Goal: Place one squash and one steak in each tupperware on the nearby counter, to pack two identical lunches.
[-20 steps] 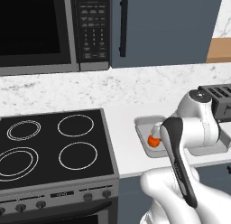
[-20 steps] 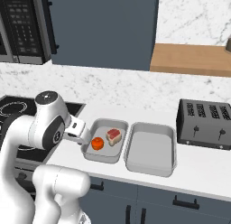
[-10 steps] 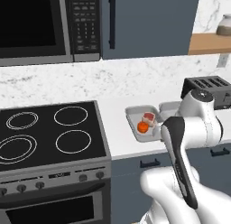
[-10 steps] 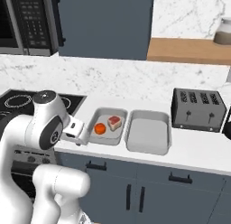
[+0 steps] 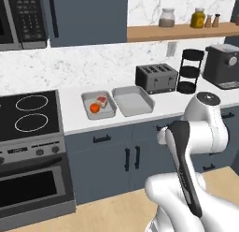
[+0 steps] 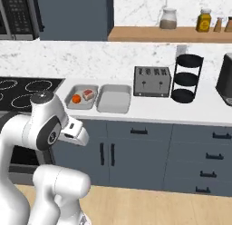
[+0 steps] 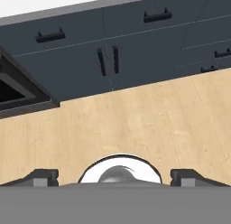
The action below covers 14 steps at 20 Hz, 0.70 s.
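Observation:
On the white counter (image 5: 70,115) (image 6: 149,109) two light-grey tupperware stand side by side. The left tupperware (image 5: 85,105) (image 6: 69,100) holds one orange-red squash (image 5: 94,108) (image 6: 76,99) and one red steak (image 5: 102,101) (image 6: 89,94). Beside it, the right tupperware (image 5: 133,100) (image 6: 113,100) has nothing in it. The arm is folded close to the robot's body, well back from the counter. My gripper (image 7: 115,175) is open, its fingertips (image 7: 45,176) spread wide with nothing between them. It looks down at the wooden floor in front of the cabinets.
A dark toaster (image 5: 156,77) (image 6: 152,81), a black tiered stand (image 5: 191,71) (image 6: 188,79) and a coffee machine (image 5: 221,65) sit right of the tupperware. The stove (image 5: 28,114) is on the left. Dark drawers (image 7: 113,51) and wooden floor (image 7: 135,123) lie below.
The whole picture has shifted: the base has backed away from the counter and moved right, so the counter now looks farther off. The tupperware and food lie as before. The gripper stays open.

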{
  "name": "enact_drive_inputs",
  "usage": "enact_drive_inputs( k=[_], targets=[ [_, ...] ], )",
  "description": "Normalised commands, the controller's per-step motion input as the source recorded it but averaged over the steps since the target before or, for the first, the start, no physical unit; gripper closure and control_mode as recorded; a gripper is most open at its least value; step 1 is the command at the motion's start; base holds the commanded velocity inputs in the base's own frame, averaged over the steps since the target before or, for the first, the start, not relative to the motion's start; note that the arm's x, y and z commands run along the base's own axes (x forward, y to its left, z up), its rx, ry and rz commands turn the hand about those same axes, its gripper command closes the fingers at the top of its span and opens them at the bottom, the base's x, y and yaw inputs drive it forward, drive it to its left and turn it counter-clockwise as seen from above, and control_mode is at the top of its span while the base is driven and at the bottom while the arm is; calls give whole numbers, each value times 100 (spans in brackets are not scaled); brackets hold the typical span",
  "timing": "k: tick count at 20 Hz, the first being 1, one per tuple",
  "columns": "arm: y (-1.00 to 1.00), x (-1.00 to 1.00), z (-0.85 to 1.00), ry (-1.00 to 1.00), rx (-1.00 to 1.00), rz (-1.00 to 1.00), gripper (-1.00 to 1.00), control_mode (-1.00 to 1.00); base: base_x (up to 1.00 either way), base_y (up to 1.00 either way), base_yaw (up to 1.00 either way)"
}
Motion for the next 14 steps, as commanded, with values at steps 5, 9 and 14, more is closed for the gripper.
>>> enact_drive_inputs(
  k=[5,9,14],
  targets=[
    [0,0,0,0,0,0,-100,100,-41,-100,-4],
    [0,0,0,0,0,0,-100,100,-6,-100,3],
    [0,0,0,0,0,0,-100,100,1,-100,15]
  ],
)
